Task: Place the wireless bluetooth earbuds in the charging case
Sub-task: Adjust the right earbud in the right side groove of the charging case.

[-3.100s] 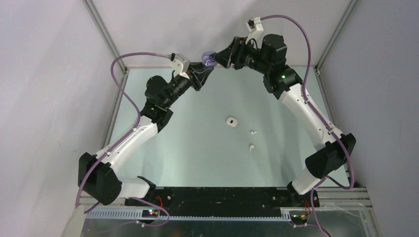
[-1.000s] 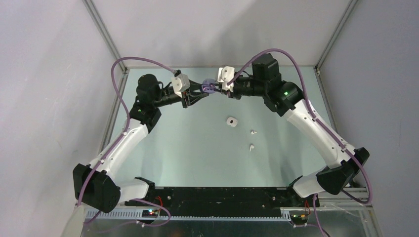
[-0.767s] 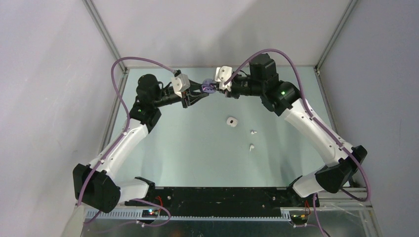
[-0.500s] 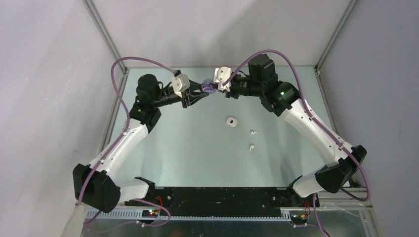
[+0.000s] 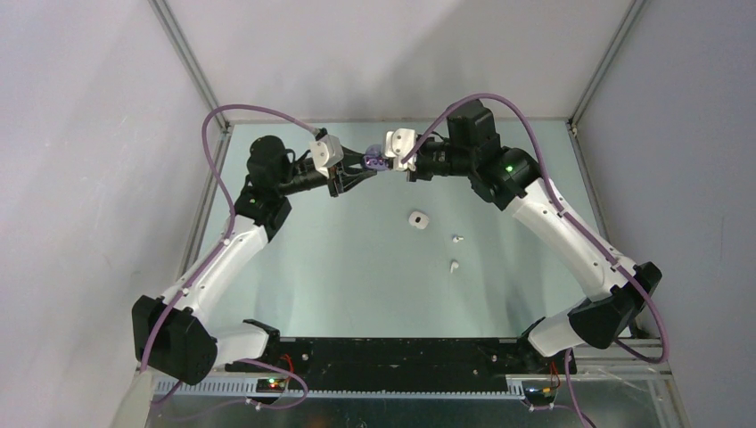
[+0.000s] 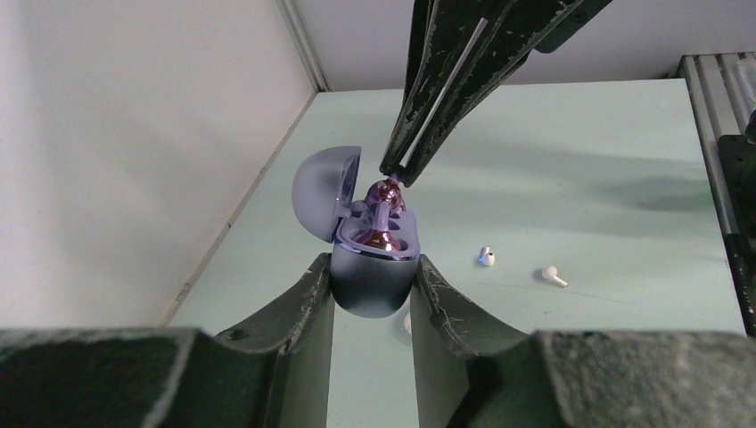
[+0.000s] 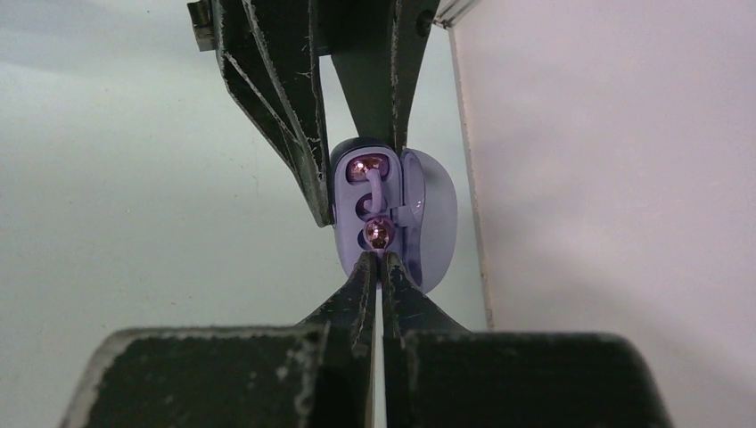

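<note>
My left gripper (image 6: 374,267) is shut on the body of a purple charging case (image 6: 374,283), held above the table at the far side with its lid (image 6: 321,187) swung open. One purple earbud (image 7: 367,166) sits in its socket. A second purple earbud (image 7: 378,233) stands half-raised from the other socket. My right gripper (image 7: 378,256) is shut, and its tips pinch that earbud's thin purple band between the jaws. In the top view the two grippers, left (image 5: 367,163) and right (image 5: 387,160), meet at the case (image 5: 375,161).
A white case (image 5: 417,219) lies mid-table, with two white earbuds (image 5: 458,239) (image 5: 454,265) to its right and nearer the bases. The enclosure's back wall stands close behind the held case.
The right gripper's jaws have closed at the raised purple earbud. Both arms have stayed almost in place over the last second; before that they came down and nearer from the back.
</note>
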`<state>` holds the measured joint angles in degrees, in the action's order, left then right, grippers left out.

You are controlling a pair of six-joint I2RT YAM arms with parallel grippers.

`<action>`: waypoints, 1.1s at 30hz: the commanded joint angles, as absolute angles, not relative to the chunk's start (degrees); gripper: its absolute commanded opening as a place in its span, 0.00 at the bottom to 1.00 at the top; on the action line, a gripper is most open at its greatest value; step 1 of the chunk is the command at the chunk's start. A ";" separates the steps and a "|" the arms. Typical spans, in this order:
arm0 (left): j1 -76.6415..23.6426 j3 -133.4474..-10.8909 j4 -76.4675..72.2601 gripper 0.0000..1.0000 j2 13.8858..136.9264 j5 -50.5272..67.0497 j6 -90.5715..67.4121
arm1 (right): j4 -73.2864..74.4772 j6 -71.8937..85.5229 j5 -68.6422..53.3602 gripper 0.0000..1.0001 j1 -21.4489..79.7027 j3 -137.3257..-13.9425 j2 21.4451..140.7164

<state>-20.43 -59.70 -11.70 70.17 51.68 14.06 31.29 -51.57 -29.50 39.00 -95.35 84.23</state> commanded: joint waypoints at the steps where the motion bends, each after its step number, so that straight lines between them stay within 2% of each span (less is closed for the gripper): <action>1: -20.04 -59.65 -14.49 0.00 67.83 51.82 14.56 | 32.86 -53.29 -30.80 0.00 38.82 -96.91 84.13; 33: -20.04 -58.75 -15.38 0.00 67.54 50.84 13.38 | 37.65 -57.79 -28.54 0.00 39.33 -99.46 85.61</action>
